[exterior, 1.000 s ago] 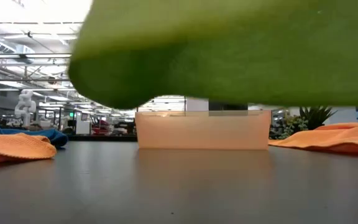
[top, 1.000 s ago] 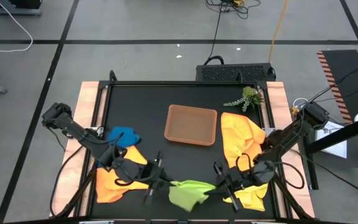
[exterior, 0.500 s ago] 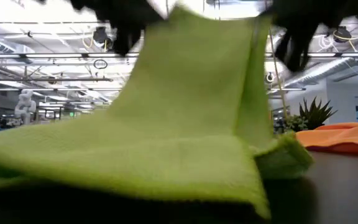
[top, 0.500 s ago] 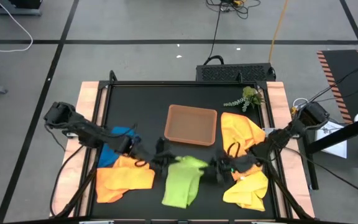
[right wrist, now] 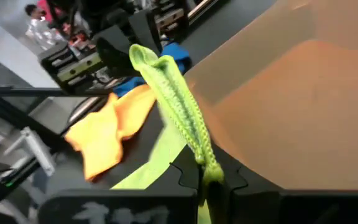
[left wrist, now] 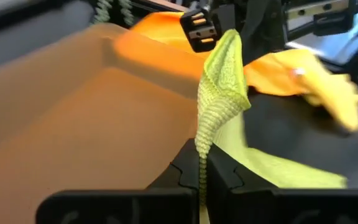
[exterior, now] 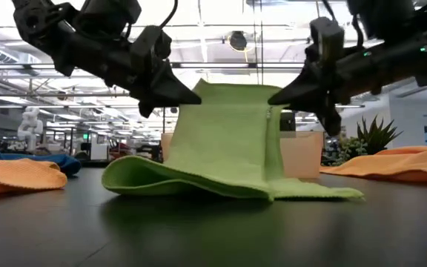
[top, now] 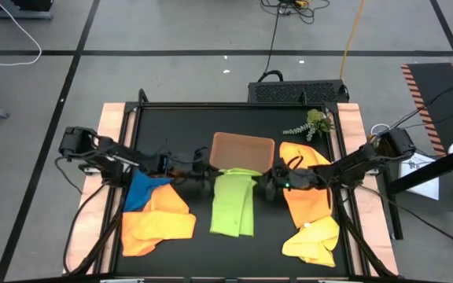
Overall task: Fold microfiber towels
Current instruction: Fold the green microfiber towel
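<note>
Black matting covered the table (top: 171, 126), which was seen from above with cables on the grey floor beyond it. At the left edge, a blue towel (top: 140, 191) was seen lying partly under an orange towel (top: 157, 226) near the front left corner. The left gripper (top: 205, 174) was held just left of the table's centre, its fingers clamped shut on the left far corner of the lime green towel (top: 233, 204). That towel was stretched between the two grippers along its far edge, lifted just in front of the brown tray (top: 242, 154), while its near part was laid folded on the mat at the middle front. The right gripper (top: 264, 185) was likewise pinched shut on the right far corner of the same towel. Further right, another orange towel (top: 301, 185) was spread beneath the right arm, with a yellow towel (top: 314, 240) near the front right corner. A small plant sprig (top: 311, 124) was seen at the far right.
</note>
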{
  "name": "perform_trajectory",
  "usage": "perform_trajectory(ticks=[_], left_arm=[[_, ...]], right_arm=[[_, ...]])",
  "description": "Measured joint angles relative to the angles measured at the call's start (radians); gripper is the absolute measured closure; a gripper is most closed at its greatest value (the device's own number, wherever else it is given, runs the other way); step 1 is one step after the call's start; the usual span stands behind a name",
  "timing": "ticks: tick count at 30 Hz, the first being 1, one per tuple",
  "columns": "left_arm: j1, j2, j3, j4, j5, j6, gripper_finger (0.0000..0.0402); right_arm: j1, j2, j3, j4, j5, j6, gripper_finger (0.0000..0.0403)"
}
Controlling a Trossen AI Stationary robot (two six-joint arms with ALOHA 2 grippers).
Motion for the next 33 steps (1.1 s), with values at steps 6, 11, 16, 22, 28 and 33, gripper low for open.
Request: perform_trajectory(ticks=[6,11,16,22,28,33], left_arm=[[0.055,0.012,0.0,0.0,-0.104,0.123,0.039],[0.125,0.076,0.001,0.061,-0.096,0.181,0.0398],[0.185,0.159,-0.002,0.198,-0.096,0.222,0.0388],[0.226,0.182,0.016,0.216,-0.088,0.228,0.0398],[0.179,0.163,0.018,0.232,-0.029,0.253,0.0399],[0.131,0.121,0.019,0.247,-0.025,0.28,0.039]], right_arm=[[-0.125,0.0,0.0,-0.021,-0.017,-0.098,0.0403],[-0.229,0.0,-0.001,-0.029,-0.061,-0.165,0.0403],[-0.322,0.0,-0.001,-0.03,-0.104,-0.21,0.0403],[-0.364,-0.002,-0.001,0.006,-0.167,-0.231,0.0403],[-0.289,-0.022,-0.006,0.101,-0.227,-0.245,0.0403],[-0.231,-0.102,-0.003,0.143,-0.236,-0.259,0.0403]])
